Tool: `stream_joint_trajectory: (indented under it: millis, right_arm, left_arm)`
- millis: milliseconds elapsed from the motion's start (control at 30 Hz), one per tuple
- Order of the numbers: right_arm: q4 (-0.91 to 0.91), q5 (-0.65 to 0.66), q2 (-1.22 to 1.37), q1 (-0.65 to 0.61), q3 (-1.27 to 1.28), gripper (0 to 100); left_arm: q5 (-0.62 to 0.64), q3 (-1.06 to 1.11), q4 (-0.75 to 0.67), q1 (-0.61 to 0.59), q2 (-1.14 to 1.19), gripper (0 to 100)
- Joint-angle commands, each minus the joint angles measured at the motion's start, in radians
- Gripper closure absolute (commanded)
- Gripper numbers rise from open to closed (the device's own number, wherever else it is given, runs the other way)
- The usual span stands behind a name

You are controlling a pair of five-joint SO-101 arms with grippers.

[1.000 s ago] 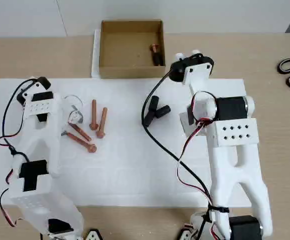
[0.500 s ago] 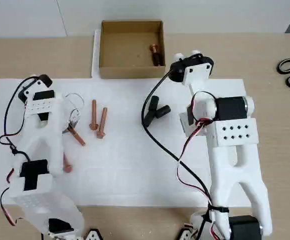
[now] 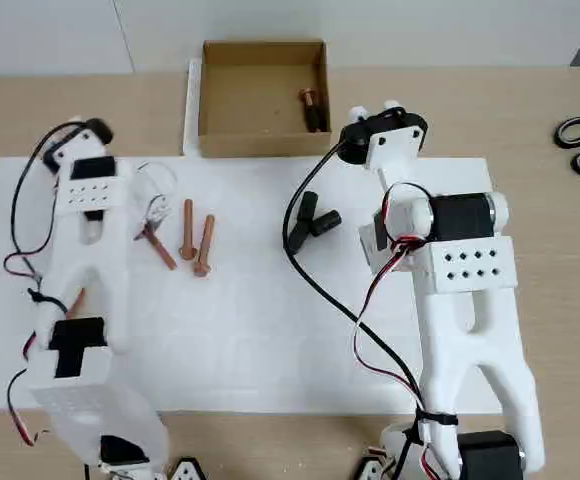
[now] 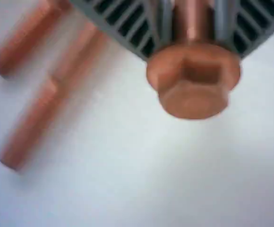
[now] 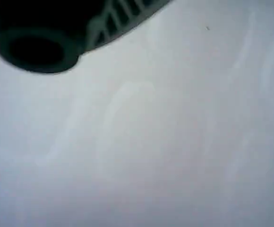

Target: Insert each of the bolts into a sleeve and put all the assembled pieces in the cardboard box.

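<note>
Clamping is noted: the bolt [image 4: 193,80] is pinched by its shank in the left gripper [image 4: 192,16], closed snugly around it, over the white sheet [image 3: 270,340] beside two loose bolts [image 3: 188,230]. It is judged rigid, light and smooth; a hold close to the head is favoured, the tip left free for a sleeve [image 3: 304,220].

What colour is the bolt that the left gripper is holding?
The bolt is copper-coloured, seen best in the left wrist view.
</note>
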Motion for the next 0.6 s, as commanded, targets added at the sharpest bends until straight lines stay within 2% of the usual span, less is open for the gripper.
stream_joint_trajectory:
  millis: [0,200,367,567]
  right_arm:
    - [-0.015,-0.009,-0.033,0.007,-0.009,99.5]
    - [-0.015,-0.009,-0.033,0.007,-0.009,99.5]
    - [-0.015,-0.009,-0.033,0.007,-0.009,99.5]
    - [-0.015,-0.008,-0.033,0.007,-0.009,99.5]
  left_arm:
    - [-0.068,-0.186,0.158,0.044,-0.015,100]
    - [-0.147,-0.510,0.427,0.064,-0.015,100]
    - [-0.160,-0.547,0.425,0.061,-0.083,100]
    - [-0.160,-0.555,0.422,0.092,-0.304,100]
